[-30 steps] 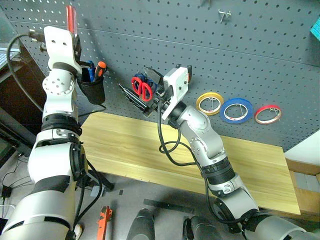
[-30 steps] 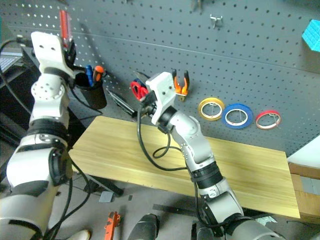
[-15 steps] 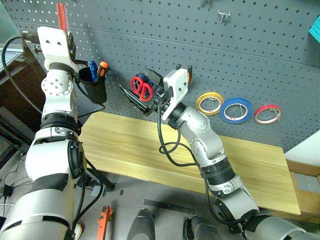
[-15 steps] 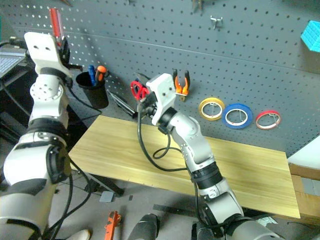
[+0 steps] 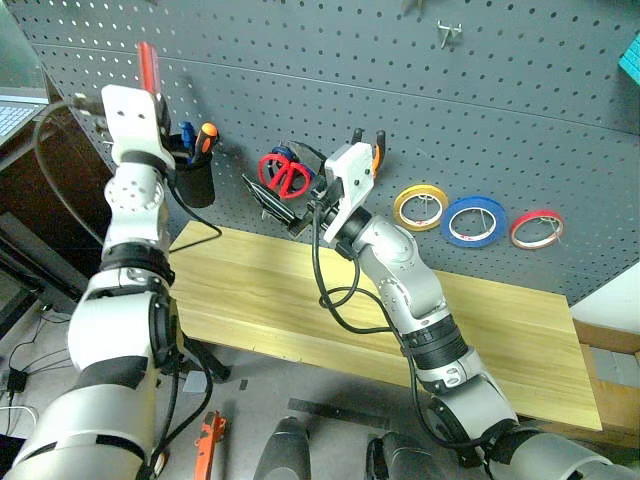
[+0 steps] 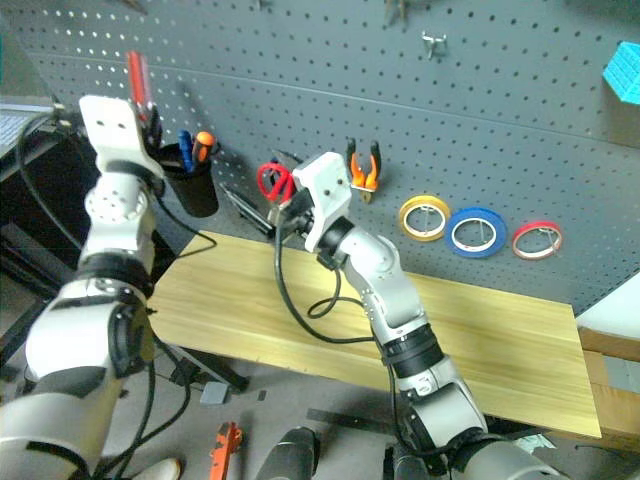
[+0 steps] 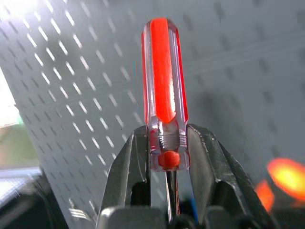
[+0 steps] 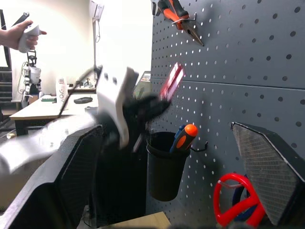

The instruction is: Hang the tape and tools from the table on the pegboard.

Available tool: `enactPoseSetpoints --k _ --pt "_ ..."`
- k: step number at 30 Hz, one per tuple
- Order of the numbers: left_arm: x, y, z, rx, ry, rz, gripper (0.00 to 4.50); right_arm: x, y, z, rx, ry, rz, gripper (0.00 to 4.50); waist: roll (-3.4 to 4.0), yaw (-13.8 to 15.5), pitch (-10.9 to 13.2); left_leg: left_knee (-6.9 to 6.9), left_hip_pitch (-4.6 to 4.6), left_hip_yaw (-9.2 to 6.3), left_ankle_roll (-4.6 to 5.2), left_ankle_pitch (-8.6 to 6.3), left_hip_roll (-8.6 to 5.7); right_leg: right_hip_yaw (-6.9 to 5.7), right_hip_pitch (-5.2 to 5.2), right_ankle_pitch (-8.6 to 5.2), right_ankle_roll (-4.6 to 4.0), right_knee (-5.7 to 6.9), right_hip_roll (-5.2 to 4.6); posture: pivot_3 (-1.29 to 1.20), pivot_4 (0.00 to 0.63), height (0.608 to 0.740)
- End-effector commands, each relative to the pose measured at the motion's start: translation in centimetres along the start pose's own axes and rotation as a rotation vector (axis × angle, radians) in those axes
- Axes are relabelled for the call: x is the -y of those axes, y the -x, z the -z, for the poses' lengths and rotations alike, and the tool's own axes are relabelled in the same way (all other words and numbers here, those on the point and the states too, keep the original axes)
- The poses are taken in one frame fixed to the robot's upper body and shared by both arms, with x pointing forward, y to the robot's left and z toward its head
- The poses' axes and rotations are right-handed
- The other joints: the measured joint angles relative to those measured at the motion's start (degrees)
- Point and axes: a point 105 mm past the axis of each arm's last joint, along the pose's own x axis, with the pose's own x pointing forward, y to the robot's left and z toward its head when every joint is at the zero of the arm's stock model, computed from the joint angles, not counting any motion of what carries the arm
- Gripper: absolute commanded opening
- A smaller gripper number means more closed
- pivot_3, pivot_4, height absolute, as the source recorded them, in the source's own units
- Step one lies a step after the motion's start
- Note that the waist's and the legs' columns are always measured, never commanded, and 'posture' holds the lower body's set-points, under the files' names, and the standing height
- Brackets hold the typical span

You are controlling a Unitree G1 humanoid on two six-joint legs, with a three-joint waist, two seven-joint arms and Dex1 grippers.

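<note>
My left gripper [image 7: 167, 143] is shut on the slim screwdriver [image 7: 164, 86], its red handle pointing up, close to the pegboard [image 5: 480, 90] and just above and left of a black cup [image 5: 196, 183]. The red-handled scissors [image 5: 285, 172] hang on the board. To their right hang the orange pliers [image 6: 362, 165], then the blue tape [image 5: 472, 220]. My right gripper [image 8: 164, 131] is open and empty in front of the scissors, above the table [image 5: 300, 295].
The black cup holds blue- and orange-handled tools [image 5: 203, 135]. A yellow roll [image 5: 418, 205] and a thin red roll [image 5: 535, 228] flank the blue tape. An orange tool [image 5: 207, 440] lies on the floor. A person's hand [image 8: 19, 33] holds a controller far off.
My left gripper has come down with the screwdriver, closer to the black cup. The right arm has stayed still.
</note>
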Motion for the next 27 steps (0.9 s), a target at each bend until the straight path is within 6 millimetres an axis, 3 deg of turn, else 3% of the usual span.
enactPoseSetpoints --k 1,9,18,23,27 --pt "-0.8 -0.3 -2.6 0.108 0.013 -0.034 0.76 -0.3 -0.1 -1.0 0.045 0.01 -0.002 4.5 0.0 0.0 0.0 0.0 0.0 0.0 0.0 0.0 0.0 0.0 0.0 0.0 0.0 0.0 0.0 0.28 0.103 0.74" --pt "-0.7 -0.2 -2.6 0.112 0.016 -0.029 0.76 0.0 0.0 -1.0 0.046 0.019 0.003 4.5 -0.01 0.1 0.0 0.02 0.0 -0.01 0.01 0.01 0.0 0.0 0.01 0.0 0.0 0.02 0.0 0.28 0.092 0.74" --pt "-1.7 -2.4 -9.7 0.29 0.01 -0.064 0.76 0.2 -0.4 -2.0 0.082 0.033 0.002 4.5 -0.04 0.1 0.0 0.07 -0.03 -0.03 0.0 0.02 -0.01 -0.03 0.02 0.01 -0.01 0.01 0.0 0.27 0.079 0.74" --pt "-0.9 -2.9 -10.3 0.292 0.011 -0.049 0.76 0.3 -0.4 -2.0 0.074 0.045 -0.006 4.5 0.0 -0.1 0.0 0.06 0.07 -0.01 0.0 0.02 -0.02 -0.01 0.08 0.0 -0.01 0.02 0.0 0.25 0.088 0.74" --pt "0.2 -2.9 -9.5 0.266 0.022 -0.031 0.76 0.6 0.1 -1.3 0.039 0.056 0.006 4.5 0.0 -0.2 0.0 0.06 0.15 -0.01 0.01 0.03 -0.02 -0.01 0.14 0.0 0.0 0.04 0.0 0.23 0.106 0.74"
